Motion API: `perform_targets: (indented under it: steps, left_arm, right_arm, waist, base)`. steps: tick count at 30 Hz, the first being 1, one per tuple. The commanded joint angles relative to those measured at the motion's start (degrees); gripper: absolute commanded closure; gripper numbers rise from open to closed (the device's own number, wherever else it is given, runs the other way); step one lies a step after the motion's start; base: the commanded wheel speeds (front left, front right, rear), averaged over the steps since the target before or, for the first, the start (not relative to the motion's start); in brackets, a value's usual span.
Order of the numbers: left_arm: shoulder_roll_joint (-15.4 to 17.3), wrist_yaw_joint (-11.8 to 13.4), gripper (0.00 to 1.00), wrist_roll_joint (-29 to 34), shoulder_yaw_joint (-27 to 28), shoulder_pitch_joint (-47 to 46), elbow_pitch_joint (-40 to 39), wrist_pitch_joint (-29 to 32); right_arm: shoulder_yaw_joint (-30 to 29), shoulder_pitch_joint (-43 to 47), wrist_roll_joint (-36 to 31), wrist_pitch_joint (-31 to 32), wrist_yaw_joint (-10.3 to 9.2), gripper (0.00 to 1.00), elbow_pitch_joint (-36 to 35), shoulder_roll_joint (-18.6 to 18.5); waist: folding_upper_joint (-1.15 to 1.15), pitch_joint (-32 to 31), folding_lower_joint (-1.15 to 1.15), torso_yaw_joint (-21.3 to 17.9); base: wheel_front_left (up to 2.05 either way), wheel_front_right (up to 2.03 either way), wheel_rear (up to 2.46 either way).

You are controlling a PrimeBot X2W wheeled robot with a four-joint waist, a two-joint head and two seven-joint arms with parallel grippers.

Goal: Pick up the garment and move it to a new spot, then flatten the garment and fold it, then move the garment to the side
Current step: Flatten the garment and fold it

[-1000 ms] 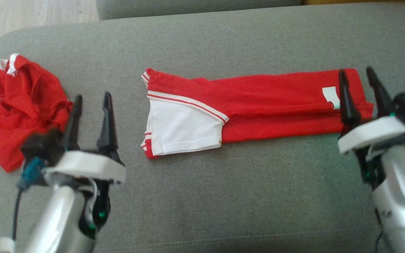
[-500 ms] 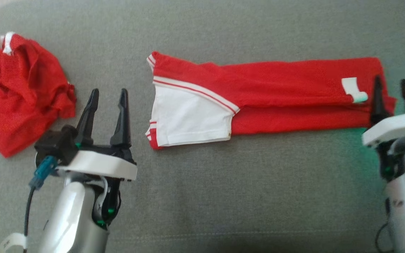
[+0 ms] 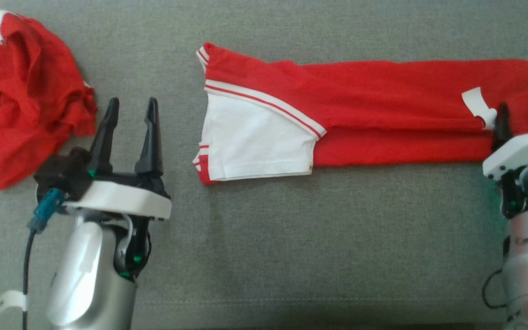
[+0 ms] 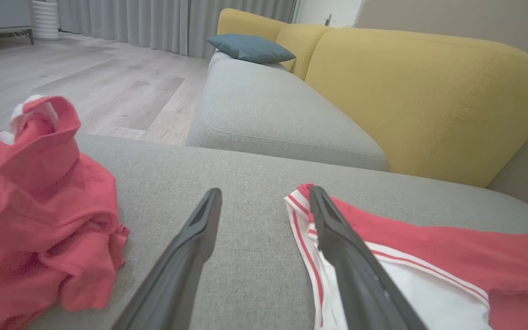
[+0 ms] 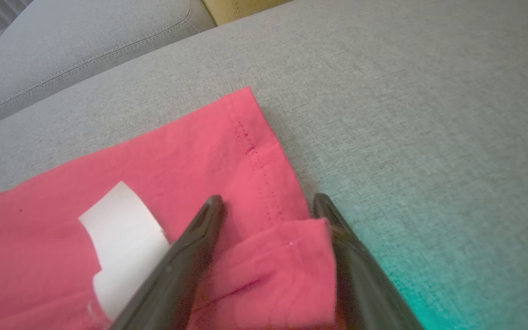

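Observation:
The garment (image 3: 383, 101) is a red shirt with a white sleeve, folded into a long strip across the grey couch seat (image 3: 291, 252). My left gripper (image 3: 132, 101) is open over bare cushion just left of the sleeve end, and the left wrist view shows its right finger at the striped cuff of the garment (image 4: 429, 256). My right gripper (image 3: 518, 117) is open at the garment's right end. In the right wrist view the right gripper (image 5: 267, 199) has its fingers on either side of the folded hem corner of the garment (image 5: 177, 183), beside a white label (image 5: 117, 224).
A second red garment (image 3: 21, 101) lies crumpled at the far left, close to my left gripper's left finger. Beyond the seat stand a yellow backrest (image 4: 429, 101), another grey seat (image 4: 268, 110) with a blue cushion (image 4: 250, 48), and wooden floor (image 4: 85, 78).
The head view has shifted, so everything sits higher in it. Relative to the garment, my right gripper has drawn back toward the near edge of its right end. Both grippers stay open.

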Motion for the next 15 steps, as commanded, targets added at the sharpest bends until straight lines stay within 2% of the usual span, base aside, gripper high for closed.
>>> perform_targets:
  steps: [1, 8, 9, 10, 11, 15]
  left_arm:
    - [0.4, -0.2, 0.00, 0.6, 2.4, -2.4, -1.7, -0.7]
    - [0.2, -0.7, 0.00, 1.4, 3.5, -3.6, -1.7, -0.7]
    - [0.2, -0.8, 0.00, 1.5, 3.6, -3.6, -1.6, -0.7]
    - [0.2, -0.8, 0.00, 1.6, 3.7, -3.6, -1.6, -0.7]
    - [0.2, -0.9, 0.00, 1.6, 3.8, -3.7, -1.5, -0.7]
    - [0.1, -1.0, 0.00, 1.2, 3.6, -3.7, -1.2, -0.7]
  right_arm:
    - [0.4, -1.5, -0.6, 0.7, 0.19, 0.00, -0.9, 0.6]
    - [-0.6, -2.2, -1.5, 1.9, 0.19, 0.00, -0.5, 1.9]
    - [-0.4, -2.3, -1.3, 2.2, 0.19, 0.21, -0.3, 2.1]
    - [-0.3, -2.3, -1.1, 2.4, 0.19, 0.82, -0.3, 2.2]
    - [-0.1, -2.2, -0.9, 2.5, 0.19, 1.00, -0.3, 2.2]
    - [-1.0, -1.9, -0.6, 2.7, 0.19, 1.00, -0.6, 1.6]
  waist:
    - [0.00, 0.4, 0.00, -0.3]
    - [0.00, 1.7, 0.00, -1.3]
    - [0.00, 1.7, 0.00, -1.5]
    - [0.00, 1.7, 0.00, -1.6]
    - [0.00, 1.6, 0.00, -1.7]
    - [0.00, 1.1, 0.00, -2.0]
  base:
    - [0.00, 0.00, 0.00]
    - [0.00, 0.00, 0.00]
    - [0.00, 0.00, 0.00]
    - [0.00, 0.00, 0.00]
    - [0.00, 0.00, 0.00]
    - [0.00, 0.00, 0.00]
